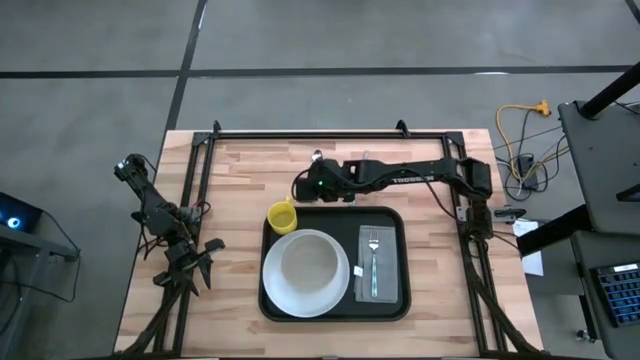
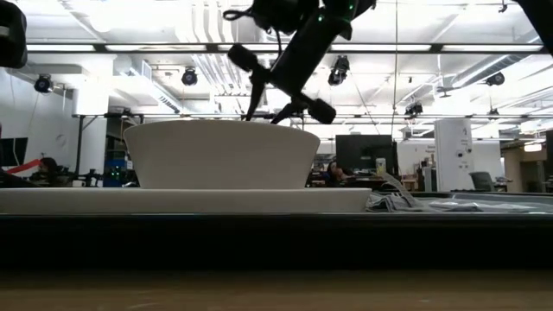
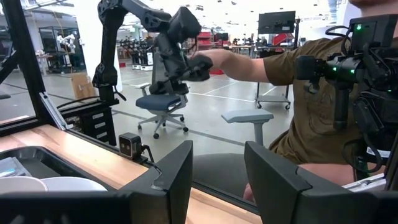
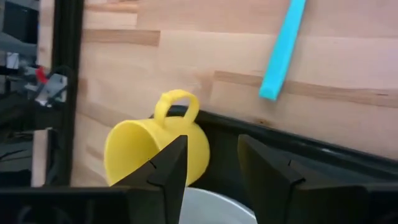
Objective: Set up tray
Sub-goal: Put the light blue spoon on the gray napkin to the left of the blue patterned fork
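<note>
Right hand [image 1: 300, 187], fingers spread and empty, hovers near the yellow cup [image 1: 282, 216] at the tray [image 1: 335, 310] corner; a careless descent may tip the cup off the rim.

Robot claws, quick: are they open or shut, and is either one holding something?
Left claw: open, holding nothing, off to the table's left side.
Right claw: open, empty, hovering near the yellow cup at the tray's corner.

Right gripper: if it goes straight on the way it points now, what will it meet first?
Most likely the yellow cup, which sits just ahead of the right gripper at the tray edge. Depth is unclear, so contact is not certain.
</note>
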